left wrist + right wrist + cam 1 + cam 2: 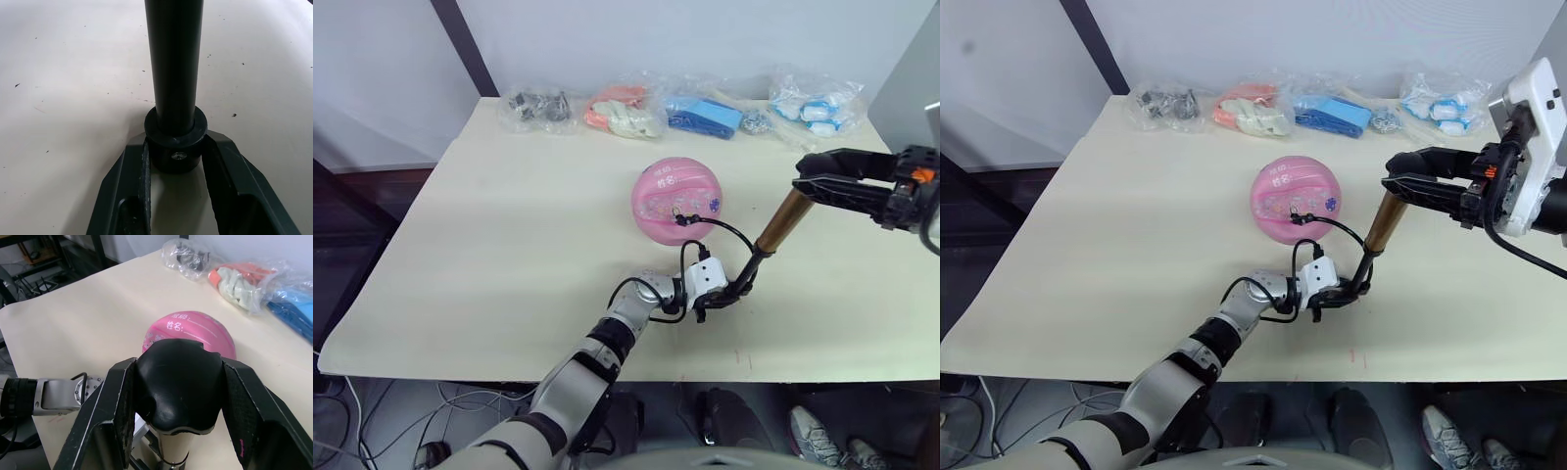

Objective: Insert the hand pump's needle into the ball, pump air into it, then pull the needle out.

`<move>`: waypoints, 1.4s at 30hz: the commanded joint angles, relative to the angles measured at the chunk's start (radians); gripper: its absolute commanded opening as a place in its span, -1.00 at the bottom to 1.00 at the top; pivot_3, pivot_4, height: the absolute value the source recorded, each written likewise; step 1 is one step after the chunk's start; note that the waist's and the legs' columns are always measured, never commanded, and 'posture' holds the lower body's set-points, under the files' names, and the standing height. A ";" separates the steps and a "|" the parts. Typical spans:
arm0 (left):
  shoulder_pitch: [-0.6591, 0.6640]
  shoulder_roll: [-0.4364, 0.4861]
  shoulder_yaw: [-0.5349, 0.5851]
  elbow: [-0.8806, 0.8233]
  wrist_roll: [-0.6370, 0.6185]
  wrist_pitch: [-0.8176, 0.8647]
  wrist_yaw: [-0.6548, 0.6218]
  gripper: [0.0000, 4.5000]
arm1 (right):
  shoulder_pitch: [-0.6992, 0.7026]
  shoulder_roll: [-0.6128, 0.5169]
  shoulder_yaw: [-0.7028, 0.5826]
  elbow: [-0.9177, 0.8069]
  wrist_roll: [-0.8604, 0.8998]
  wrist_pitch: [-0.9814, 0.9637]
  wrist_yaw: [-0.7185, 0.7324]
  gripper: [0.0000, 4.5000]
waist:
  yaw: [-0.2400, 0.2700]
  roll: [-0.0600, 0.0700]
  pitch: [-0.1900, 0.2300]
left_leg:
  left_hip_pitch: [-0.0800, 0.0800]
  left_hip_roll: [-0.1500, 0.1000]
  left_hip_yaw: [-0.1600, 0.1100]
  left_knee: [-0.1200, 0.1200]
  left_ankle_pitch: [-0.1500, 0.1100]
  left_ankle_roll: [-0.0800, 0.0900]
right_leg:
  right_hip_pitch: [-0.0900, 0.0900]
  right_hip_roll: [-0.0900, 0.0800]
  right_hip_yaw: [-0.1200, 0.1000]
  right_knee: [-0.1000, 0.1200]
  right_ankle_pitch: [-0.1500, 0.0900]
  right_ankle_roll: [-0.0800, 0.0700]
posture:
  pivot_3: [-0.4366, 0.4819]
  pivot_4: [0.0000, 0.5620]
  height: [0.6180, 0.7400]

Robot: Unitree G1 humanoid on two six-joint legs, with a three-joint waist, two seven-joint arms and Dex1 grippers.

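Hand pump (783,222) tilted beside the round ball (676,200) on the table (509,245), hose tip at the ball's skin. Left gripper (176,161) pinches its black base; right gripper (178,387) clamps the handle. Bagged items (626,113) line the far edge.

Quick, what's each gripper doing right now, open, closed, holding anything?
Left gripper: closed on the hand pump's black base cap.
Right gripper: closed on the pump's black handle.

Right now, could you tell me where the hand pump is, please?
The hand pump stands tilted on the table's right half, beside the ball; the left gripper clamps its base and the right gripper its handle.
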 commanded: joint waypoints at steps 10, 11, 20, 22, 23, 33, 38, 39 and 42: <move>0.032 -0.002 -0.050 0.086 0.053 0.035 -0.023 -0.55 | 0.238 0.114 0.052 -0.040 -0.152 -0.127 -0.022 -0.15 | 0.005 -0.006 -0.004 | 0.002 0.000 -0.002 0.000 0.000 0.000 | 0.003 0.001 -0.002 0.000 0.000 0.000 | -0.05 -0.47 1.00; 0.031 -0.002 -0.050 0.088 0.053 0.034 -0.023 -0.55 | 0.268 0.139 0.075 -0.040 -0.176 -0.146 -0.019 -0.15 | 0.005 -0.009 -0.006 | 0.002 0.000 -0.002 0.000 0.000 0.000 | 0.003 0.000 -0.002 -0.001 0.000 0.000 | -0.05 -0.47 1.00; 0.029 0.009 -0.044 0.090 0.054 0.032 -0.024 -0.55 | 0.400 0.264 0.362 0.032 -0.480 -0.290 0.078 -0.15 | 0.000 -0.008 -0.010 | 0.006 0.000 -0.005 0.000 0.000 0.000 | 0.007 0.001 -0.005 -0.001 -0.002 0.003 | -0.05 -0.47 1.00; 0.028 0.010 -0.043 0.090 0.054 0.032 -0.024 -0.55 | 0.415 0.294 0.438 0.070 -0.553 -0.320 0.100 -0.15 | -0.001 -0.011 -0.013 | 0.007 0.000 -0.005 0.000 0.000 0.000 | 0.008 0.001 -0.006 -0.001 -0.002 0.003 | -0.05 -0.47 1.00; 0.028 0.010 -0.043 0.090 0.053 0.032 -0.023 -0.55 | 0.420 0.308 0.459 0.085 -0.578 -0.329 0.108 -0.15 | -0.001 -0.011 -0.013 | 0.007 0.000 -0.006 0.000 0.000 0.000 | 0.008 0.001 -0.006 -0.001 -0.002 0.003 | -0.05 -0.47 1.00; 0.031 0.019 -0.042 0.091 0.053 0.029 -0.021 -0.55 | 0.400 0.323 0.334 0.023 -0.572 -0.343 0.133 -0.16 | -0.004 -0.013 -0.021 | 0.007 0.000 -0.008 0.000 0.000 0.000 | 0.009 0.002 -0.008 -0.001 -0.003 0.003 | -0.05 -0.47 1.00; 0.027 0.018 -0.042 0.100 0.055 0.027 -0.018 -0.55 | 0.300 0.279 0.167 -0.049 -0.414 -0.259 0.094 -0.16 | -0.002 -0.005 -0.014 | 0.006 -0.001 -0.008 0.000 0.000 0.000 | 0.008 0.000 -0.008 -0.001 -0.001 0.000 | -0.05 -0.47 1.00; 0.026 0.017 -0.042 0.103 0.055 0.027 -0.018 -0.55 | 0.275 0.266 0.137 -0.054 -0.380 -0.241 0.085 -0.16 | -0.001 -0.002 -0.012 | 0.005 -0.001 -0.008 0.000 0.000 0.000 | 0.008 0.000 -0.008 -0.001 0.000 0.000 | -0.05 -0.47 1.00; 0.027 0.016 -0.042 0.105 0.056 0.025 -0.018 -0.55 | 0.209 0.217 0.053 -0.059 -0.280 -0.192 0.057 -0.16 | 0.001 0.002 -0.008 | 0.003 -0.002 -0.008 0.001 0.000 0.000 | 0.007 0.000 -0.008 -0.001 0.000 0.000 | -0.05 -0.47 1.00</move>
